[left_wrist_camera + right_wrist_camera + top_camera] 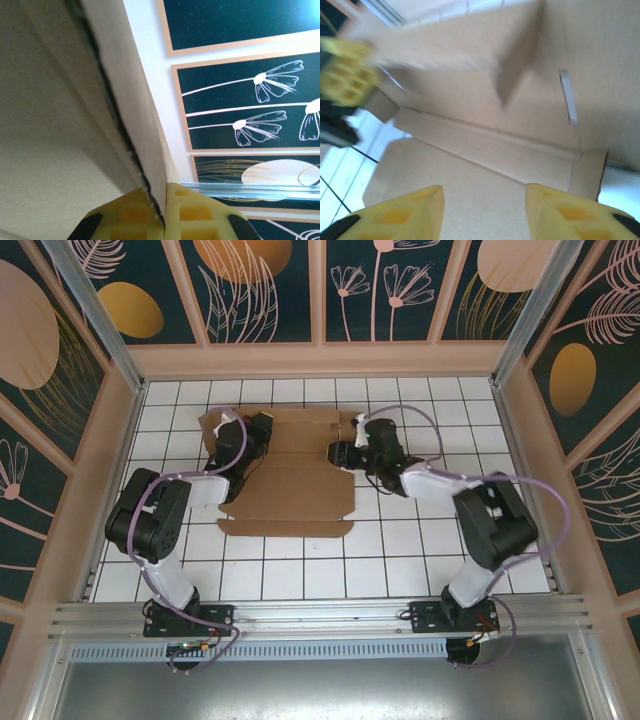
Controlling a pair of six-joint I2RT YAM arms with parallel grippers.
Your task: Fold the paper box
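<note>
Top external: the paper box (300,495) lies opened out on the white tiled table (300,570), toward the far side and between the two arms. The left gripper (258,430) sits at the box's far left corner, where a flap stands up off the sheet. The right gripper (338,453) hovers over the far right part of the sheet, pointing toward the left one. The two are near each other but apart. Patterned wall panels (260,290) close in the far side and both flanks.

Left wrist: the left gripper (161,220) is clamped tight on a cardboard edge of the paper box (60,125). Its yellow fingertips (192,212) press together with the sheet pinched between them. The cardboard rises away from the grip and blocks the left half of the view. To the right are flowered wall panels (240,100) and a metal rail (250,190).

Right wrist: the right gripper (485,215) has its yellow fingers (415,210) spread, with nothing between them. The paper box (485,165) lies just beyond them, its crease lines running across and a panel tilting up behind. A narrow slot (567,95) is cut in that panel at the right. At upper left, blurred, is the left gripper (345,70), and bare table (340,170) shows at the left edge.
</note>
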